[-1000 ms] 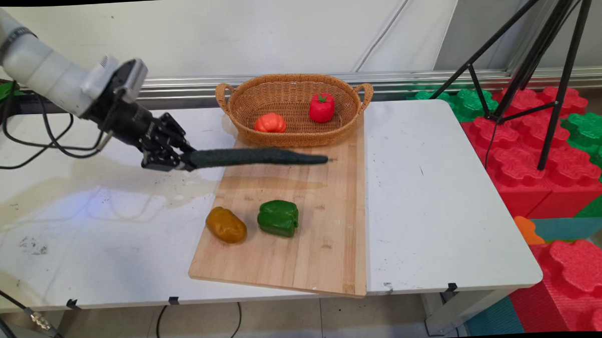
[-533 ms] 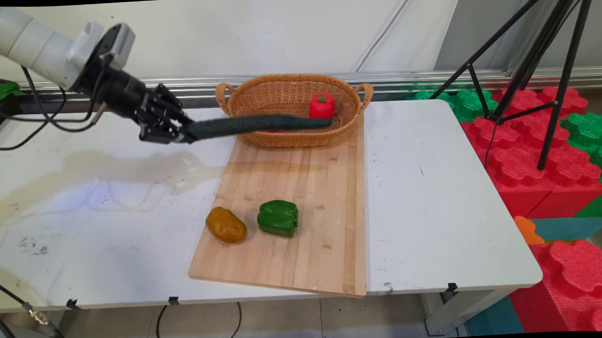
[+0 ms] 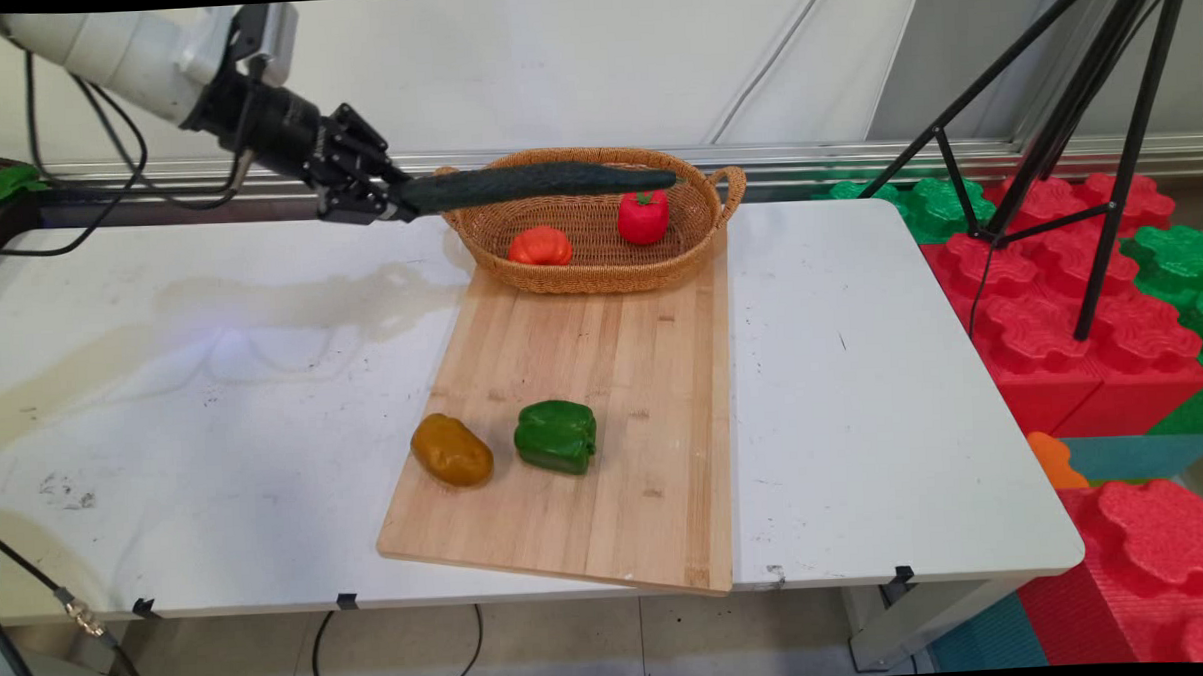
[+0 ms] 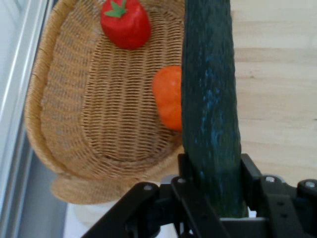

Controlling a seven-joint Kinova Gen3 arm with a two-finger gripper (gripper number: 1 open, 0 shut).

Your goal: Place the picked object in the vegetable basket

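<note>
My gripper (image 3: 389,203) is shut on one end of a long dark green cucumber (image 3: 541,181), which it holds roughly level in the air over the wicker basket (image 3: 478,227). In the hand view the cucumber (image 4: 210,109) rises from between the fingers, with my gripper (image 4: 215,191) closed around its base. In the basket (image 4: 64,114) lie a red tomato (image 3: 643,215) (image 4: 125,24) and an orange tomato (image 3: 540,246) (image 4: 167,97). The basket stands at the far end of a wooden cutting board (image 3: 603,378).
A brown potato (image 3: 451,449) and a green bell pepper (image 3: 556,436) rest on the board's near part. A black tripod (image 3: 1065,132) stands off the table's right side, above red and green foam blocks (image 3: 1090,281). Black cables hang from the arm at the left.
The gripper has lifted the cucumber from just above the board up and toward the far right. It now hangs over the basket's rim.
</note>
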